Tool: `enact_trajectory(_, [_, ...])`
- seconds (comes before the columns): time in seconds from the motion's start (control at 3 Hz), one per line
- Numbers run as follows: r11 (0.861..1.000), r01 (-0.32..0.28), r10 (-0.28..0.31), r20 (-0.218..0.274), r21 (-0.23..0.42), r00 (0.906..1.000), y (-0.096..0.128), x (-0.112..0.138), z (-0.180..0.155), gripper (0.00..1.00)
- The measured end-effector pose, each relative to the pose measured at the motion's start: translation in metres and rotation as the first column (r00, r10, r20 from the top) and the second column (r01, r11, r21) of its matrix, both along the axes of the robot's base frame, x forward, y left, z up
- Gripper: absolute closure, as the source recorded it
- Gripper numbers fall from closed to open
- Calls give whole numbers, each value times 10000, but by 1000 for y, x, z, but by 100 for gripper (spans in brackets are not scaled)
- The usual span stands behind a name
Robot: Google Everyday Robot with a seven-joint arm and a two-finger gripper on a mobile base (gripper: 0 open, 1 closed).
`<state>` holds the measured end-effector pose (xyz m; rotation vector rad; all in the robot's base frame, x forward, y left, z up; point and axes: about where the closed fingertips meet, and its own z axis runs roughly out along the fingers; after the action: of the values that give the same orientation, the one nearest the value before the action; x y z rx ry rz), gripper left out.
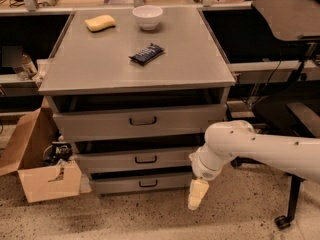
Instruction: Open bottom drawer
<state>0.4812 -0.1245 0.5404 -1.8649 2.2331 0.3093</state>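
The bottom drawer (120, 184) is the lowest, smallest grey front of the cabinet, with a small black loop handle (148, 183) at its centre. Its front sits slightly forward of the cabinet, with a dark gap above it. My gripper (196, 195) hangs pointing down at the floor, just right of the drawer's right end and level with its front. It is well to the right of the handle and does not touch it. It holds nothing that I can see.
The mid-sized drawer (115, 160) and the tall top drawer (100, 124) are above. On the cabinet top (100, 69) lie a yellow sponge (100, 22), a white bowl (147, 17) and a dark snack bar (146, 53). An open cardboard box (45, 179) stands at the left. A chair base (290, 204) is at the right.
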Motion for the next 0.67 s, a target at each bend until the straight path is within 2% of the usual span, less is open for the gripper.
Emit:
enact_trajectory(0.33, [9998,-135,134,-36,-164,9999,-13,21,-67,0])
enact_trajectory(0.67, [9996,-271,270,-177,-49,9995,-19,37,-115,0])
